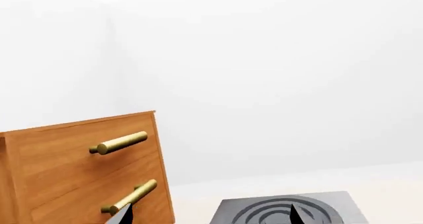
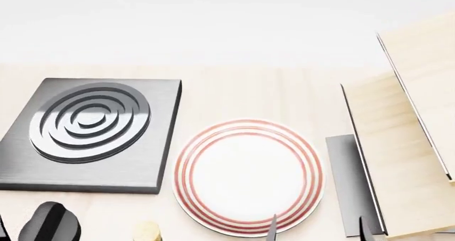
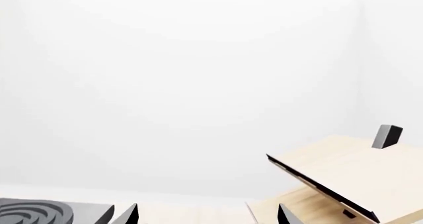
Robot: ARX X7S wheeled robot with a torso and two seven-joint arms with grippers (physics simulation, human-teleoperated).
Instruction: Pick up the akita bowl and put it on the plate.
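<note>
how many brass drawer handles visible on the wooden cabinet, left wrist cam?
2. The upper brass cylindrical handle sits on the top drawer of the brown wooden cabinet; the lower brass handle is on the drawer beneath. Any drawers further down are cut off by the frame.

Plate (image 2: 249, 177) lies open between burner (image 2: 89, 131) and rack (image 2: 398, 161).

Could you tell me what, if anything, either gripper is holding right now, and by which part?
Nothing is held. Both wrist views show only jaw tips set apart with empty space between them, and the akita bowl is out of view. The plate lies bare.
</note>
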